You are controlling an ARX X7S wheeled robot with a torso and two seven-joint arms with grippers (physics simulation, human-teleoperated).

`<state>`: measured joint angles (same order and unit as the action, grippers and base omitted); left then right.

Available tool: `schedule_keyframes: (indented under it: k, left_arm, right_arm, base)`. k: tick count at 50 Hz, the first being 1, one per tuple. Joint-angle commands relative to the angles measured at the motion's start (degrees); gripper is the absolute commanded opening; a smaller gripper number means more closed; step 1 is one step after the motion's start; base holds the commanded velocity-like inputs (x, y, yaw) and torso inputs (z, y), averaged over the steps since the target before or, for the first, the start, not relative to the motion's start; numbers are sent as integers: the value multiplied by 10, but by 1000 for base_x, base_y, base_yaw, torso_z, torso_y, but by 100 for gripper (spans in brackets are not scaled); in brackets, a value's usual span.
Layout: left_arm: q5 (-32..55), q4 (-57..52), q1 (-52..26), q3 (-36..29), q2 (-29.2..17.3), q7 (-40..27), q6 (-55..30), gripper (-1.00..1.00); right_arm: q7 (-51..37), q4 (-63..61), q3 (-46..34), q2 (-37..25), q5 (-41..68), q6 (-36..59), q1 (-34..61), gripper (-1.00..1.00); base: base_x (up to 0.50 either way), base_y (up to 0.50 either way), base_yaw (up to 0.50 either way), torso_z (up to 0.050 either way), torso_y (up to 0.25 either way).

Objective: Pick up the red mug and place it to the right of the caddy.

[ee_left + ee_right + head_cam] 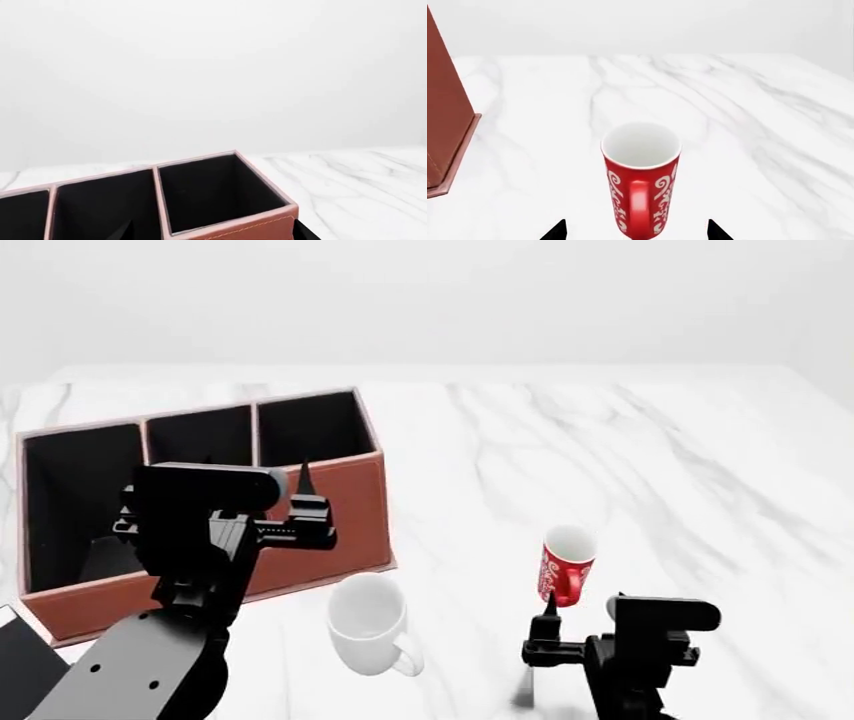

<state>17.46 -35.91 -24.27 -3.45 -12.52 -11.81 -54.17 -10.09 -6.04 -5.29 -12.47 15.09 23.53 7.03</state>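
The red mug [640,180] stands upright on the marble table [694,460], well to the right of the caddy [334,502] and just beyond our right gripper [636,231], handle turned toward us. In the right wrist view we see two fingertips spread wide, one on each side of the mug's base and touching nothing, so that hand is open and empty.

We judge the main risk to be the handle: if we close with it between the fingers, the mug could twist or tip. A slim mug also topples easily if we push forward too low.

The white mug [368,624] sits nearby on the left and could get bumped. Our left gripper [304,502] hangs over the caddy; we cannot tell its opening.
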Motion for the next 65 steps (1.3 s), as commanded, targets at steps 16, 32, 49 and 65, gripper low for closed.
schedule_keyframes:
  k: [16,32,49,65]
  left_arm:
    - [8,6,3,1,-5,-5,8,100]
    - [14,11,6,1,-7,-7,13,100]
    - [19,13,5,0,-9,-11,14,100]
    - [24,13,7,2,-13,-15,18,100]
  right_arm:
    - [8,107,-14,2,-3,-5,70,100]
    - [8,144,-22,3,-5,-8,92,100]
    - [19,159,-32,0,0,-7,99,100]
    - [20,182,-29,1,11,0,114,100]
  base:
    - [0,0,0,0,0]
    - [0,0,0,0,0]
    - [0,0,0,0,0]
    - [0,0,0,0,0]
